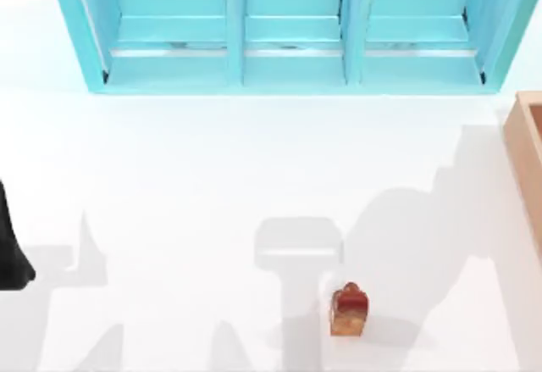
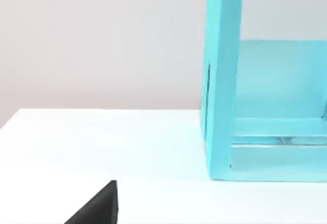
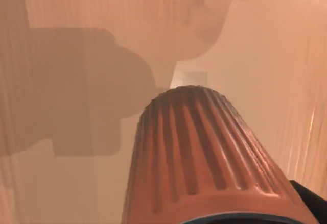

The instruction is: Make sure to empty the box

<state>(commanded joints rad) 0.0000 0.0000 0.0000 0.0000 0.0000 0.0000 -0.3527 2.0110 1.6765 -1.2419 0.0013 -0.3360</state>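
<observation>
Our right arm reached into the box (image 1: pixel 527 147) at the counter's (image 1: pixel 212 202) right edge.
Its wrist view had one ribbed orange cup (image 3: pixel 204 168) close up; grip unclear. One left arm (image 1: pixel 10 245) parked left; one small brown item (image 1: pixel 348 310) on counter.

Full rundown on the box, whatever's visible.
The box is light tan and wood-coloured, with thick plain walls and a darker brown inside. It sits on the white table at the top view's right side, cut off by the picture's edge, right of the turquoise shelf unit and apart from it. In the right wrist view its inner surface looks like pale grained wood, with a ribbed orange object close in front; contact cannot be told.
</observation>
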